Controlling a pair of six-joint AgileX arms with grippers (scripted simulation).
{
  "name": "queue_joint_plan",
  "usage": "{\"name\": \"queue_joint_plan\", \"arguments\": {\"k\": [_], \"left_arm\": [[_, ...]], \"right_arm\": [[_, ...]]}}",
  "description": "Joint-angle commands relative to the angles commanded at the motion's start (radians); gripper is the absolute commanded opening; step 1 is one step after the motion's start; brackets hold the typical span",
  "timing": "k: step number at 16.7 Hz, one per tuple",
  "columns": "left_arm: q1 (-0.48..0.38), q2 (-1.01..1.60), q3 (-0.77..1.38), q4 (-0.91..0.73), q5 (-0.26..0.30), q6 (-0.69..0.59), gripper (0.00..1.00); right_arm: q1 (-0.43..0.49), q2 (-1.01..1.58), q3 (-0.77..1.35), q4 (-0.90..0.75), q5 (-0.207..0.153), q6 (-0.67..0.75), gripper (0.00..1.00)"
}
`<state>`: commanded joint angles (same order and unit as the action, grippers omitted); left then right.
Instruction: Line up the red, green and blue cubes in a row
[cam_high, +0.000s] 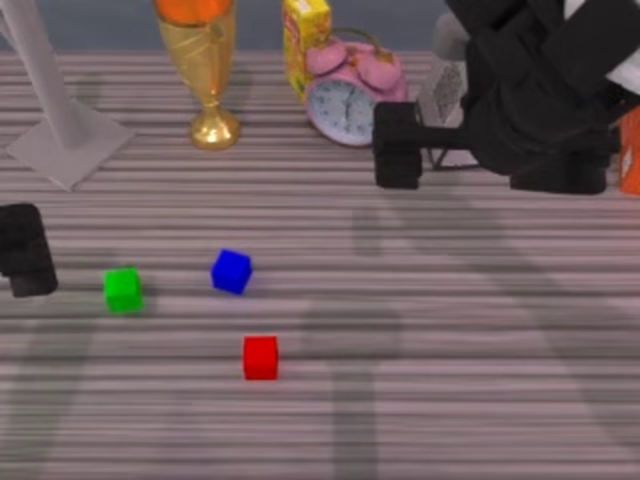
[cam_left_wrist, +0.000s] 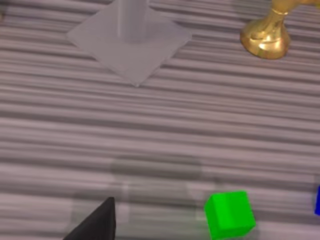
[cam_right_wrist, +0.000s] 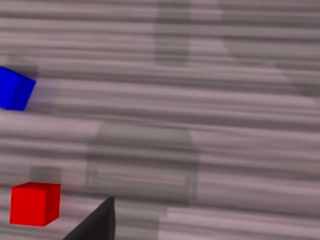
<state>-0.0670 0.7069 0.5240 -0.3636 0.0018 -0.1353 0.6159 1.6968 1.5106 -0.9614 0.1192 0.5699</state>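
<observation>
Three cubes lie apart on the striped table, forming a loose triangle. The green cube (cam_high: 123, 290) is leftmost, the blue cube (cam_high: 231, 271) sits right of it and slightly farther back, and the red cube (cam_high: 260, 357) is nearest the front. My left gripper (cam_high: 28, 250) hovers at the table's left edge, left of the green cube (cam_left_wrist: 229, 214), open and empty; one fingertip (cam_left_wrist: 102, 222) shows. My right gripper (cam_high: 397, 145) hangs open and empty at the back, right of centre. Its wrist view shows the blue cube (cam_right_wrist: 15, 90) and the red cube (cam_right_wrist: 34, 204) off to one side.
Along the back stand a white stand base (cam_high: 65, 140), a gold trophy cup (cam_high: 212, 70), a yellow box (cam_high: 305, 40) and a pink alarm clock (cam_high: 350, 95). An orange box (cam_high: 630, 150) shows at the right edge, behind the right arm.
</observation>
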Motion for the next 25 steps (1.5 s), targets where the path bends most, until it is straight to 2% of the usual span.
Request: {"name": "queue_joint_plan", "arguments": {"k": [5, 9, 13, 19, 25], "left_arm": [[-0.039, 0.47, 0.305, -0.226, -0.003, -0.078, 1.0], [-0.069, 0.789, 0.532, -0.393, -0.004, -0.137, 1.0], [-0.093, 1.054, 0.723, -0.525, -0.003, -0.187, 1.0], [-0.113, 1.272, 0.891, -0.632, -0.001, -0.23, 1.0], [-0.11, 1.295, 0.908, -0.641, 0.0, -0.233, 1.0]], "right_arm": [[-0.203, -0.526, -0.54, 0.25, -0.001, -0.205, 1.0], [-0.355, -0.966, -0.939, 0.469, -0.03, -0.349, 1.0], [-0.483, -1.352, -1.248, 0.692, -0.069, -0.463, 1.0], [-0.597, -1.674, -1.493, 0.94, -0.115, -0.562, 1.0], [-0.606, -1.697, -1.511, 0.961, -0.119, -0.57, 1.0]]}}
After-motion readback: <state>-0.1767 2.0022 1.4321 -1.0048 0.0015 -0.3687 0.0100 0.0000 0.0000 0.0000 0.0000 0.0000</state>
